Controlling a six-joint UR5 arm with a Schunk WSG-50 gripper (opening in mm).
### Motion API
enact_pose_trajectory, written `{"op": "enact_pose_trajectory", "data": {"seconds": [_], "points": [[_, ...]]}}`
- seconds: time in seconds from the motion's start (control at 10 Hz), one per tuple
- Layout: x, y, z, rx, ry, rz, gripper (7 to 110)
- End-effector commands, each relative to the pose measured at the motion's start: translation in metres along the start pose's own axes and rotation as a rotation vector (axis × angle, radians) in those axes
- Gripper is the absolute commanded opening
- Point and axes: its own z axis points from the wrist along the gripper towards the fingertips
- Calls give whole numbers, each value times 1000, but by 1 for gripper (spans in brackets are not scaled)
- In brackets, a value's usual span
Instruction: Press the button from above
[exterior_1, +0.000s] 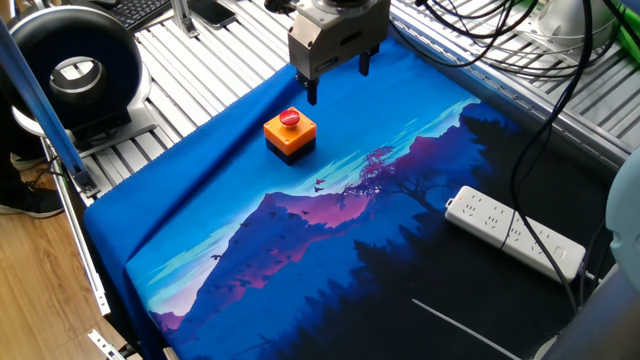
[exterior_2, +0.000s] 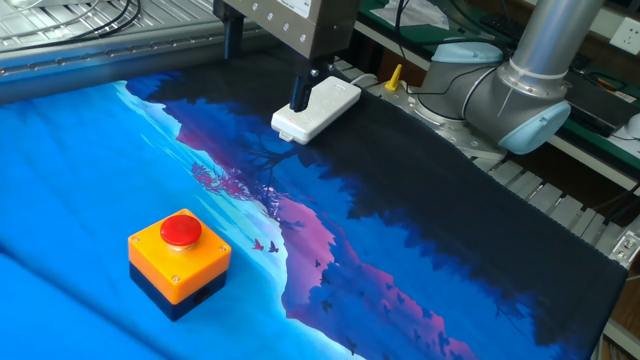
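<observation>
The button's red cap sits on a small orange box with a black base, standing on the blue part of the printed mat. It shows in the other fixed view too, at the near left. My gripper hangs in the air above and behind the button, apart from it. A wide gap shows between its two dark fingers, so it is open and empty. In the other fixed view the gripper is at the top, far beyond the button.
A white power strip lies on the dark part of the mat, also in the other fixed view behind one finger. A black round device stands off the mat. Cables run along the back. The arm's elbow is beside the mat.
</observation>
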Motion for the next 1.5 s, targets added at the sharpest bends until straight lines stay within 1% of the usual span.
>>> {"op": "enact_pose_trajectory", "data": {"seconds": [0.0,0.7,0.9,1.4], "points": [[1,-5,-1,20,5,16,7],[1,-5,-1,20,5,17,7],[4,-6,-1,23,14,31,7],[1,-4,-1,16,4,9,7]]}}
